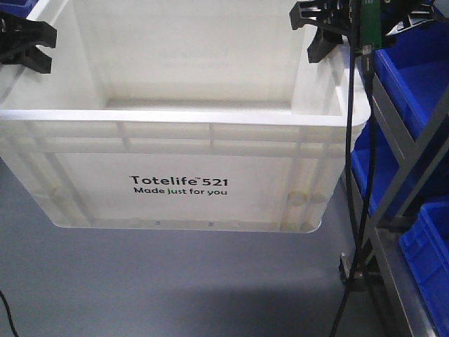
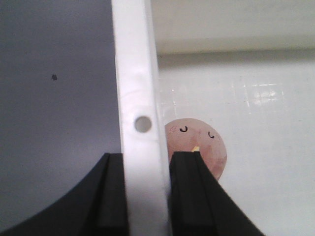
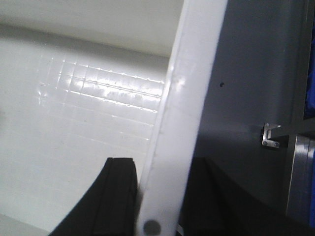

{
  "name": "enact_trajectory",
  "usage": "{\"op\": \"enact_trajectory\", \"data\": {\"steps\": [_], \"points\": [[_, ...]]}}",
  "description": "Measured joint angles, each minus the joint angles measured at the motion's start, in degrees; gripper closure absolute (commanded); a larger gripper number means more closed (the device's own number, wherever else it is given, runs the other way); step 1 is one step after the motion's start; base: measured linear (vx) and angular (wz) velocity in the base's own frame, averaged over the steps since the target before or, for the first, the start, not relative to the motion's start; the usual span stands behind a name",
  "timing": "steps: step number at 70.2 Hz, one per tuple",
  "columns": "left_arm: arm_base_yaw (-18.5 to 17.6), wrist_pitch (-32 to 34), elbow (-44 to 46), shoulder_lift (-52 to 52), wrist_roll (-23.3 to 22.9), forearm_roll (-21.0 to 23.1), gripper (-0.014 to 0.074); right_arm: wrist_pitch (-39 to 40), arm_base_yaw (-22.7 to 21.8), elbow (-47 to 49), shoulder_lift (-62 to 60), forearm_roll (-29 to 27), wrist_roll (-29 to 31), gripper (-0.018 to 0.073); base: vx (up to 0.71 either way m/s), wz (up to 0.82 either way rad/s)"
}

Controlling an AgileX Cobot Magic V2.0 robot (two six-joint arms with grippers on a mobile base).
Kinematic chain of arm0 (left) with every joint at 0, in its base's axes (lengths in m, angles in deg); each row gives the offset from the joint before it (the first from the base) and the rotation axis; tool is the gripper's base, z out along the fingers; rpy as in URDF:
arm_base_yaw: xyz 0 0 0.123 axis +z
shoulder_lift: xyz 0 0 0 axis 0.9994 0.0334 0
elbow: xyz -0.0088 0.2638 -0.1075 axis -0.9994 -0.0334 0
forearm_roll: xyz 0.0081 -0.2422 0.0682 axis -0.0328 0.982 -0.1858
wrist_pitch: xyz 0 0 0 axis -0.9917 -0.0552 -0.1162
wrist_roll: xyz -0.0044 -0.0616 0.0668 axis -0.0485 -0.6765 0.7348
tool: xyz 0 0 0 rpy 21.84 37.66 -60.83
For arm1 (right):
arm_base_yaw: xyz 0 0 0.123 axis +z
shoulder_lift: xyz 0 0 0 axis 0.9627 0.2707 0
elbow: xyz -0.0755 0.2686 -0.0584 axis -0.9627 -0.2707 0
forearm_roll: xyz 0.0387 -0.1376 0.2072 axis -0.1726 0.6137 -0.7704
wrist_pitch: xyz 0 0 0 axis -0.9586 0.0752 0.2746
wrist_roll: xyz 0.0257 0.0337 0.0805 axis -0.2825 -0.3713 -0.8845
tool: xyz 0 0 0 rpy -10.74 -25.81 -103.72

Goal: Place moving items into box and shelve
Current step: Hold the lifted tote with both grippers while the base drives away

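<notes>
The white box [image 1: 210, 144], printed "Totelife 521", hangs above the grey floor, held by its two side rims. My left gripper [image 1: 27, 43] is at its left rim and my right gripper [image 1: 324, 34] at its right rim. In the left wrist view the left gripper [image 2: 146, 162] is shut on the box rim [image 2: 139, 88]. One moving item [image 2: 209, 145], a round pinkish-tan bun toy with small black marks, lies on the box floor just inside. In the right wrist view the right gripper [image 3: 160, 167] is shut on the opposite rim [image 3: 189, 93]. No other item shows.
Blue plastic bins [image 1: 421, 70] sit on a grey metal shelf frame [image 1: 393, 147] immediately right of the box. A black cable [image 1: 356, 210] hangs down between box and shelf. Grey floor [image 1: 175, 288] lies below.
</notes>
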Motion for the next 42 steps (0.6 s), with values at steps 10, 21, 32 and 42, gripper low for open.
{"op": "enact_trajectory", "data": {"steps": [10, 21, 32, 42], "points": [[0.0, 0.0, 0.0, 0.0, 0.0, 0.0, 0.0622, 0.0, 0.0, 0.0, 0.0, 0.1, 0.0, 0.0571, 0.46, -0.08], [0.0, 0.0, 0.0, 0.0, 0.0, 0.0, 0.0622, 0.0, 0.0, 0.0, 0.0, 0.1, 0.0, 0.0571, 0.46, -0.02], [0.0, 0.0, 0.0, 0.0, 0.0, 0.0, 0.0622, 0.0, 0.0, 0.0, 0.0, 0.1, 0.0, 0.0571, 0.46, 0.02], [0.0, 0.0, 0.0, 0.0, 0.0, 0.0, 0.0622, 0.0, 0.0, 0.0, 0.0, 0.1, 0.0, 0.0571, 0.46, 0.06]]}}
